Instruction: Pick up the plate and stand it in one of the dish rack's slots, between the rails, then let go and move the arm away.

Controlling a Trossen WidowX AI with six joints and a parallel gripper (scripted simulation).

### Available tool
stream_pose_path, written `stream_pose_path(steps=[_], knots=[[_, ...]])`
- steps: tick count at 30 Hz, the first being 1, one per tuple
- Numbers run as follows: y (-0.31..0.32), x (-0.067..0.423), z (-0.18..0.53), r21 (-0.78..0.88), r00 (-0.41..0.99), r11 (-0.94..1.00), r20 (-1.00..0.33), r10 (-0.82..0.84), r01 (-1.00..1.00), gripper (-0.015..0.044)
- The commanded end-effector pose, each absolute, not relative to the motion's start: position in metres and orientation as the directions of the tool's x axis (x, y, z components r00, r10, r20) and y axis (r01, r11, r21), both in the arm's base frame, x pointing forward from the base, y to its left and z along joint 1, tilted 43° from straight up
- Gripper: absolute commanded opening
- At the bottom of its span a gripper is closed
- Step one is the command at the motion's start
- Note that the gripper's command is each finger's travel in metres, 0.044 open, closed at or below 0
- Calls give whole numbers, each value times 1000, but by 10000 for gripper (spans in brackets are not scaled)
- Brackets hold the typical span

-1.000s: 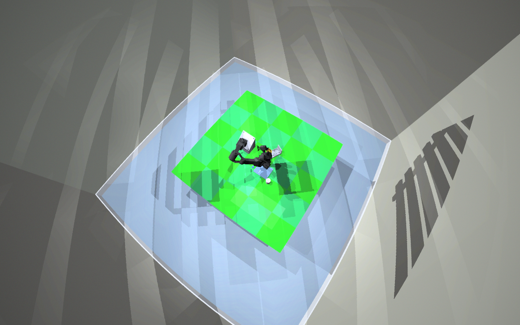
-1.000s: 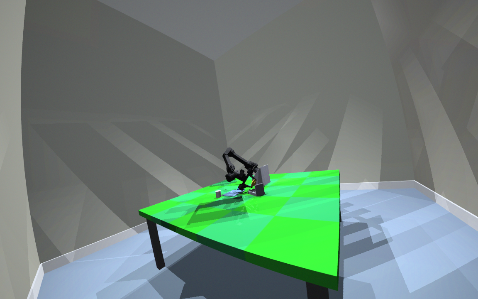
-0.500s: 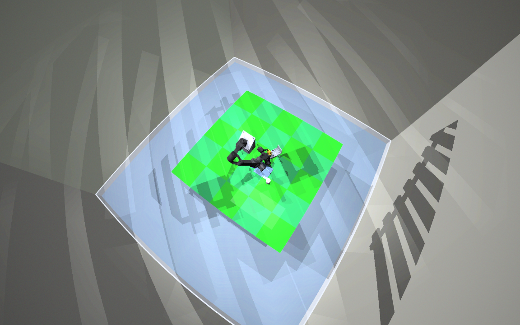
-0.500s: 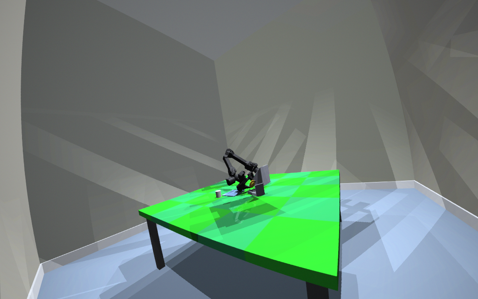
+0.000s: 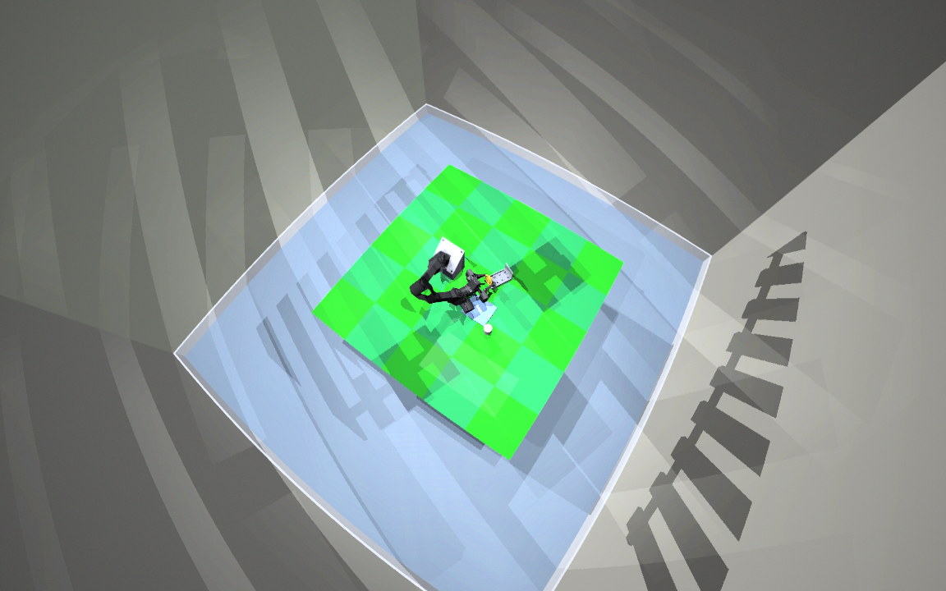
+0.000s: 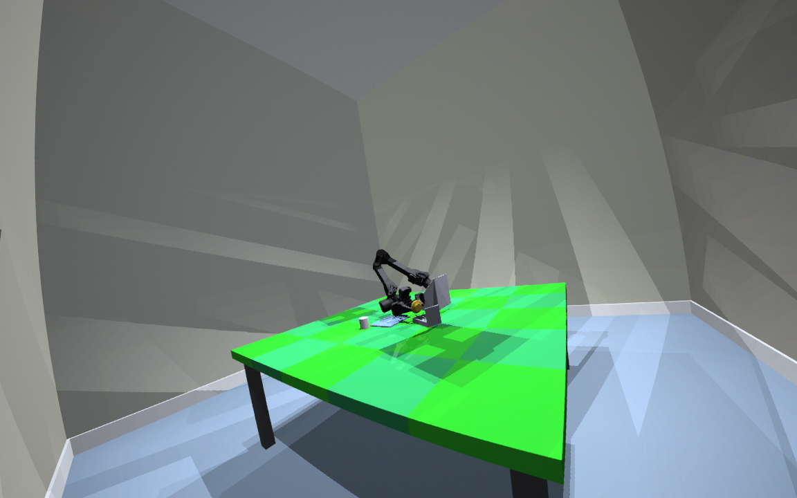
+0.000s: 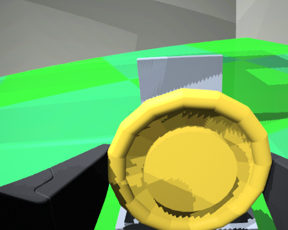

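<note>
A green chequered table (image 6: 463, 402) on dark legs (image 6: 262, 405) stands mid-frame on a pale blue floor (image 6: 686, 396), enclosed by grey walls (image 6: 191, 154) streaked with light bands and slatted shadows at right.

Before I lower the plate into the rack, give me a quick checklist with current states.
1. Plate held by the gripper: ok.
2. Plate on edge, face toward the wrist camera: ok.
3. Rack directly behind the plate: ok.
4. Plate lined up between two rails: cannot tell, rails hidden.
5. Plate seated in a slot: not ok, still gripped in front of the rack.
6. Cup away from the rack: ok.
</note>
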State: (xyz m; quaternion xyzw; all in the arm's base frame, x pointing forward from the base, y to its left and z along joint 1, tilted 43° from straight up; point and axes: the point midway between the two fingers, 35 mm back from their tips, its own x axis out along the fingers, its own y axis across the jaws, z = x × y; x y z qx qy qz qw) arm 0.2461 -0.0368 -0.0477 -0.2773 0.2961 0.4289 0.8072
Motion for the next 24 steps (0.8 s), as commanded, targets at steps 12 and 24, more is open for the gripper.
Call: stream_pose_path(steps=[12, 24], knots=[[-39, 244, -44, -300, 510, 432, -672, 537, -851, 0], [-29, 251, -54, -292, 506, 436, -679, 533, -851, 0]])
